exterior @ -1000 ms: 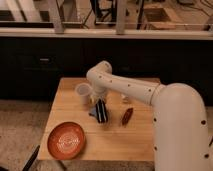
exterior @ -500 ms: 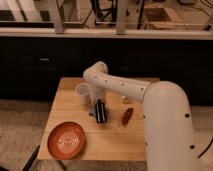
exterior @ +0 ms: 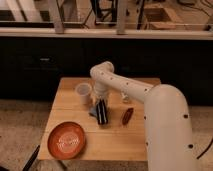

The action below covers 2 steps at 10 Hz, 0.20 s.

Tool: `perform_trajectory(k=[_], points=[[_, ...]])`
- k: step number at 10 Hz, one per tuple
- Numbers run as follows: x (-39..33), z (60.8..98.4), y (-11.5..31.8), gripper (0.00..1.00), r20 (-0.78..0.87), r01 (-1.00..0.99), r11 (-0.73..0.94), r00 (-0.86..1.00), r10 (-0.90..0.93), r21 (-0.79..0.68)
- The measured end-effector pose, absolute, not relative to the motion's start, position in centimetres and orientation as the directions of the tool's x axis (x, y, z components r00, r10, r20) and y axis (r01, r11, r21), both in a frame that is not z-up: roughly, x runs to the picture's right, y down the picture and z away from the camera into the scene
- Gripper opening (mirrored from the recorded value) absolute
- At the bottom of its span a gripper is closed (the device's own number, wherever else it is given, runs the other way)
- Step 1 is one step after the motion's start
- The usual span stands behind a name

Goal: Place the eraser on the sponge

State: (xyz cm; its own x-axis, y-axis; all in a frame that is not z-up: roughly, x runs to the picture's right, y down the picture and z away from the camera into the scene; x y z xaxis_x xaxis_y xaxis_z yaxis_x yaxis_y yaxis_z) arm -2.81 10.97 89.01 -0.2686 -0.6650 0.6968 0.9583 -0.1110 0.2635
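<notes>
My dark gripper [exterior: 101,113] points down at the middle of the wooden table [exterior: 115,137], at the end of the white arm [exterior: 117,82] that reaches in from the right. A small bluish piece [exterior: 93,110], probably the sponge, pokes out at the gripper's left side, touching it or just under it. I cannot make out the eraser; it may be hidden by the gripper.
A white cup [exterior: 83,93] stands just left of the arm's wrist. An orange plate [exterior: 66,140] lies at the front left corner. A reddish-brown oblong object [exterior: 127,116] lies right of the gripper, and a small pale item [exterior: 126,98] sits behind it.
The arm's thick lower link has swung slightly to the left. The gripper stays low over nearly the same spot on the table.
</notes>
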Motion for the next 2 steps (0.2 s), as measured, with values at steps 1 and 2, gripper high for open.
perform_trajectory(k=[1,2], points=[[-2.75,88.63,11.04,0.80,0.681,0.944,-0.150,-0.316,-0.661,0.293],[-2.76,88.29,10.87,0.80,0.661,0.926,-0.194,-0.369,-0.654,0.324]])
